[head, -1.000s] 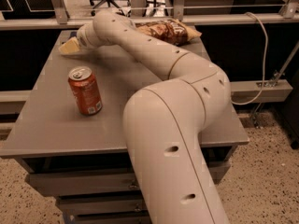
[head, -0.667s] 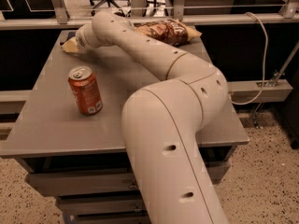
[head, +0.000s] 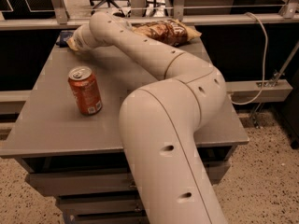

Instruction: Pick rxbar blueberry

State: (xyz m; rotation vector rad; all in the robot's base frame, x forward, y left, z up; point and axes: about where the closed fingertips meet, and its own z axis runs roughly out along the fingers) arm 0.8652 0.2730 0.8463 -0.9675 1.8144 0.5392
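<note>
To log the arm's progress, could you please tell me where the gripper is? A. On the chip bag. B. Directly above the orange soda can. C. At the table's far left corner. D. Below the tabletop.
C: the gripper sits at the far left corner of the table, beside the rxbar blueberry, away from the soda can and chip bag.

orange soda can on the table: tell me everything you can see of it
The orange soda can stands upright on the left half of the grey table, touching only the tabletop. It looks like metal: silver lid with a pull tab, orange body with a pale printed panel low on the side. The arm passes behind it without contact; the gripper is apart from it at the table's far-left corner.
</note>
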